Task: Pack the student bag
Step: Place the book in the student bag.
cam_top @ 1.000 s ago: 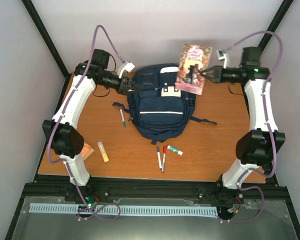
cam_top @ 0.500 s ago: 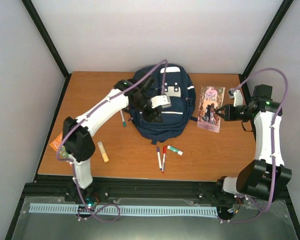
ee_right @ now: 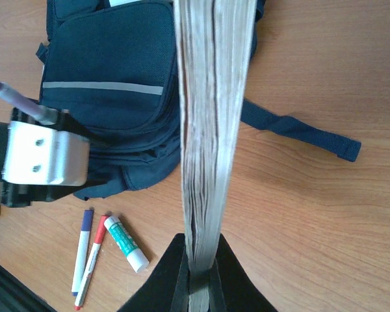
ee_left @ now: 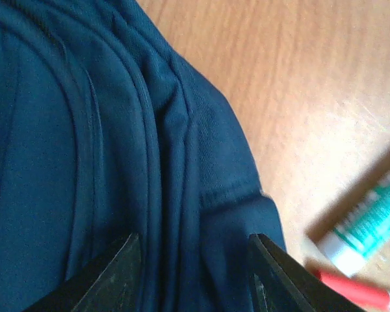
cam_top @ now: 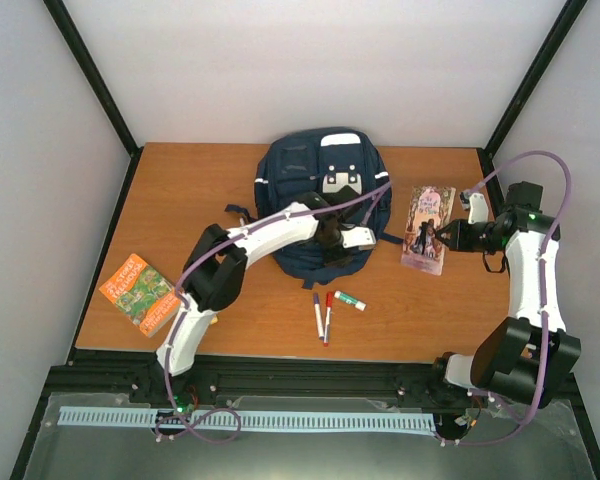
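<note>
The student bag [cam_top: 315, 185] is a navy backpack lying flat at the table's middle back, white patch up. My left gripper [cam_top: 332, 240] has reached across to its near edge. In the left wrist view its jaws [ee_left: 195, 263] stand open astride a fold of the bag's blue fabric [ee_left: 84, 143]. My right gripper [cam_top: 450, 237] is shut on a pink-covered book [cam_top: 427, 228], held low just right of the bag. In the right wrist view the book's page edge [ee_right: 211, 97] rises from between the shut fingers [ee_right: 198, 276], and the bag [ee_right: 110, 84] lies to its left.
An orange book [cam_top: 138, 292] lies at the front left. A purple marker [cam_top: 318, 312], a red marker [cam_top: 327, 315] and a green glue stick [cam_top: 349, 299] lie in front of the bag. A bag strap [ee_right: 299, 127] trails on the wood to the right.
The left arm swung from the bag's far left corner across to its near edge. The right gripper brought the book down from above the bag to its right side.
</note>
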Tool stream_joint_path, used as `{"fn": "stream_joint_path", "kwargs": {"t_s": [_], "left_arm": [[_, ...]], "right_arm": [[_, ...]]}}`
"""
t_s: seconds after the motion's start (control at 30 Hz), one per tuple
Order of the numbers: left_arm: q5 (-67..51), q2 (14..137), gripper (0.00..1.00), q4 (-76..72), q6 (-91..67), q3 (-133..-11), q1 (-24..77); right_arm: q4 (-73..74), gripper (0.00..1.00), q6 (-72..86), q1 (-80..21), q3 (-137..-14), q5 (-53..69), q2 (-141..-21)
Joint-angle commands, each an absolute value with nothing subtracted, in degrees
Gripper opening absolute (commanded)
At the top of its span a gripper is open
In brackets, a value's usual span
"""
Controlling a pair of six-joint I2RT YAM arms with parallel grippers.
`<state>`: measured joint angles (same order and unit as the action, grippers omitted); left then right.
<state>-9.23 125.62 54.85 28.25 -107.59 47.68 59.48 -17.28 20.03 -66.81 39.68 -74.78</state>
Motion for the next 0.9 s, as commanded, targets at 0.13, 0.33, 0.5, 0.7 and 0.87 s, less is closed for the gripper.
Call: {"fn": "stream_joint_path", "kwargs": {"t_s": [0.13,0.33,0.5,0.7,0.87], "left_arm": [[-1.0,129.9,0.45,46.8,26.5,-112.2,49.6],[2.6,130.6,0.39,42.2,26.5,-109.3,49.7],[4.6,131.0,0.38,40.4,29.1,-108.1,50.1],[4.6,130.5,0.16,39.3,31.7,-107.6,50.5],[3.1,129.7,0.01,41.3,32.1,-108.4,50.5]], "right_arm": [[57.3,0.03,-16.5,20.6,-65.7,42.0,-74.6],[56.8,0.03,-15.9,20.6,-64.0,42.1,-73.6],[57.4,0.03,-16.2,20.6,-63.7,42.1,-73.5],[57.1,0.03,-15.3,20.6,-63.6,42.9,-73.8],[57.1,0.03,-15.2,20.6,-63.2,42.8,-73.8]]}}
